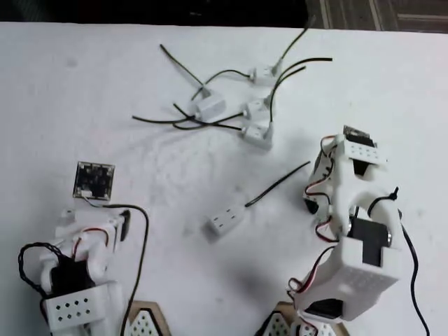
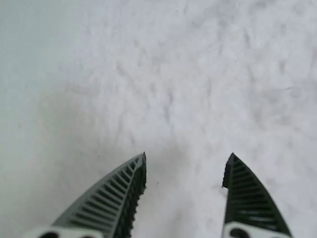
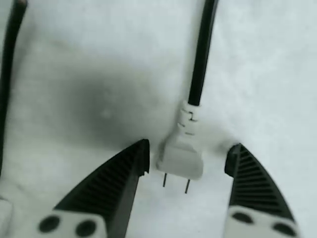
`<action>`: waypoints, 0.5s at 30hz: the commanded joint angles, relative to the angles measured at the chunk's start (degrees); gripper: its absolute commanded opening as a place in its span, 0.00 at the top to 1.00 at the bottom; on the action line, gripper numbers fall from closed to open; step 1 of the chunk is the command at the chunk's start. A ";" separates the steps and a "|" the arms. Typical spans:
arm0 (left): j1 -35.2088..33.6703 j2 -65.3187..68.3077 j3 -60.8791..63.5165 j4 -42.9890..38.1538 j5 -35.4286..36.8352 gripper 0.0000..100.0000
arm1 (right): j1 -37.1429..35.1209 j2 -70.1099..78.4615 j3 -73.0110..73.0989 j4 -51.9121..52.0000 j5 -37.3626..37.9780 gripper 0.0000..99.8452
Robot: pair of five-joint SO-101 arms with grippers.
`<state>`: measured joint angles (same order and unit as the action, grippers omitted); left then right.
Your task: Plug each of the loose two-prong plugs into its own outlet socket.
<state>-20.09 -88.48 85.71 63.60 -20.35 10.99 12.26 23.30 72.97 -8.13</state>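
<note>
High view: a white surface [image 1: 84, 91] carries 2 arms. The left arm [image 1: 77, 266] sits at the near left corner and the right arm [image 1: 360, 224] at the near right. A white outlet block [image 1: 226, 220] lies between them near the middle of the surface, and its black cord [image 1: 278, 183] runs off toward the right arm. On the far side lies a cluster of 4 white connector bodies [image 1: 256, 109], close together, with their thin black leads [image 1: 168, 120] crossing and fanning outward. The cluster is well apart from the outlet block.

Left wrist view: the left claw [image 2: 187, 158] is released, its 2 ribbed dark fingers [image 2: 119, 193] spread over bare surface with nothing between them.

Right wrist view: the right claw [image 3: 190, 146] is released and low over the surface. A white two-prong plug [image 3: 182, 154] lies flat between its fingers [image 3: 111, 191], touching neither. The 2 metal prongs [image 3: 176, 181] point back toward the claw, and the plug's black cable [image 3: 200, 54] runs straight away from it. A 2nd black cable [image 3: 10, 64] runs along the edge of the picture.
</note>
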 commanded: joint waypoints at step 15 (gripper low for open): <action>-0.13 -0.57 -0.26 -1.14 -0.35 0.74 | -2.33 -0.13 -4.57 -0.48 -0.26 0.98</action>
<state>-20.09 -88.48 85.71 63.60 -20.35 9.41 12.88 20.66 72.53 -8.13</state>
